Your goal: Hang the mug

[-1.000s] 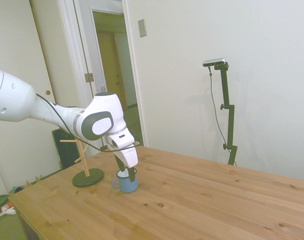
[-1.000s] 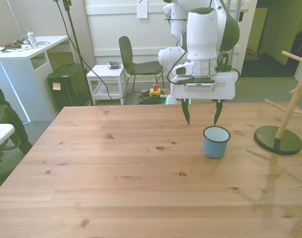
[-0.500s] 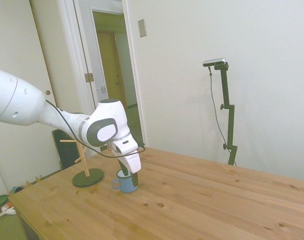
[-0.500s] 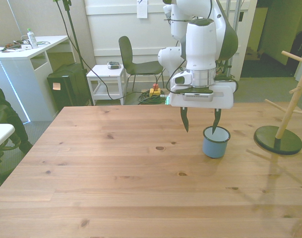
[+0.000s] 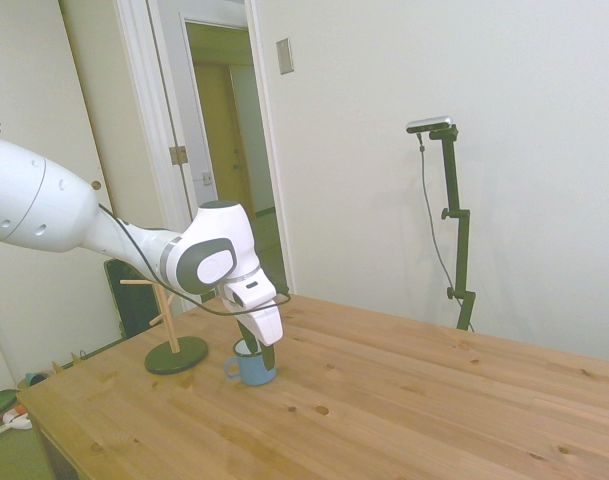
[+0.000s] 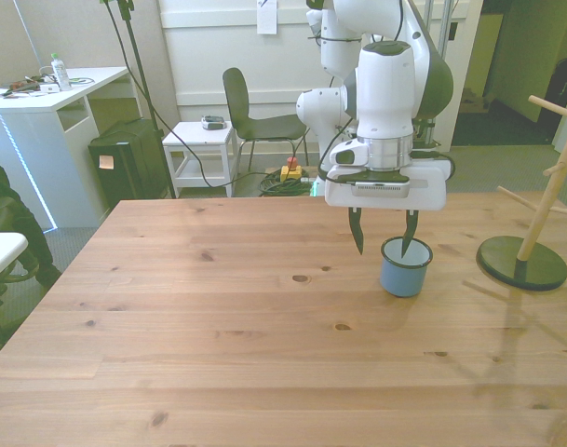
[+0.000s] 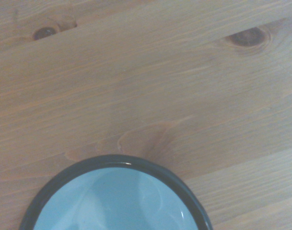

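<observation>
Wooden table (image 6: pixel 218 317) — jaws (image 6: pixel 384 242) spread over mug (image 6: pixel 405 268)

Lowered and shifted toward the front view's right over the past second: gripper (image 6: pixel 384 242) now astride the left wall of the mug (image 6: pixel 405 270), one finger (image 6: pixel 409 237) dipped inside the rim, the other outside. Jaws parted as before, slightly lower.

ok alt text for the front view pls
A white robot arm's open gripper straddles the rim of a light blue mug standing upright on a wooden table, one finger inside it. A wooden mug tree stands at the front view's right.
</observation>
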You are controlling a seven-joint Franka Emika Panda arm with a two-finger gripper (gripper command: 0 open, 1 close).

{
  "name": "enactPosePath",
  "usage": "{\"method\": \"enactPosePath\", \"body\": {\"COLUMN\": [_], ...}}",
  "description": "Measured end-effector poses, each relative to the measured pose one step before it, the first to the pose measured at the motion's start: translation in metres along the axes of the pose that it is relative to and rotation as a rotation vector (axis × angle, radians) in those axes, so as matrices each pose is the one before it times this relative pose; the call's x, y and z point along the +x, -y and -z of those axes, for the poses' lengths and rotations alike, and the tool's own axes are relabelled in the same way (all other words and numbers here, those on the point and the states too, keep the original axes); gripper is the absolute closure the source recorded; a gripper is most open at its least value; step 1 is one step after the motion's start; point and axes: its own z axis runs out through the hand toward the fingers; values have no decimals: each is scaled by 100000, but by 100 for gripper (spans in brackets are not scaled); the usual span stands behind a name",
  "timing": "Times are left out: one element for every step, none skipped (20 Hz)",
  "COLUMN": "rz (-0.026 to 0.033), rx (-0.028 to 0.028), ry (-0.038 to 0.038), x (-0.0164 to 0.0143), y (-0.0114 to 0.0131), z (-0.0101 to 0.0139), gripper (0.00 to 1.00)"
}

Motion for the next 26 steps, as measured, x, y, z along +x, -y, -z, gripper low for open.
{"method": "enactPosePath", "body": {"rz": [53,65,103,-4,-39,-51,-65,-70,-49,-7,33,24,28,125,250,340,291,182,111,43,2,0,-4,-20,-41,-132], "rx": [-86,-6,-8,-28,-47,-76,-107,-58,-35,-59,-21,-12,-48,-70,-115,-135,-109,-44,-19,1,9,21,25,27,68,182], "ry": [41,0,-69,-85,-62,-23,17,-17,-15,11,-12,-18,-25,-53,-135,-226,-169,-81,-75,-33,-5,-8,-10,-16,-42,-116], "x": [7,9,5,19,34,12,14,-23,-61,-59,-50,-34,-5,-13,-27,-25,-34,-29,-6,2,11,14,17,24,36,99], "y": [64,85,111,74,74,69,58,75,71,39,29,21,8,19,19,16,21,31,23,17,22,28,31,22,21,31], "z": [-87,-70,-41,-36,-46,-65,-89,-85,-90,-75,-43,-28,-27,-29,-34,-39,-27,-15,0,1,-6,-4,-2,3,27,87], "gripper": [100,100,100,100,100,100,100,100,100,100,100,100,100,100,100,100,100,100,100,100,100,100,100,100,100,100]}}
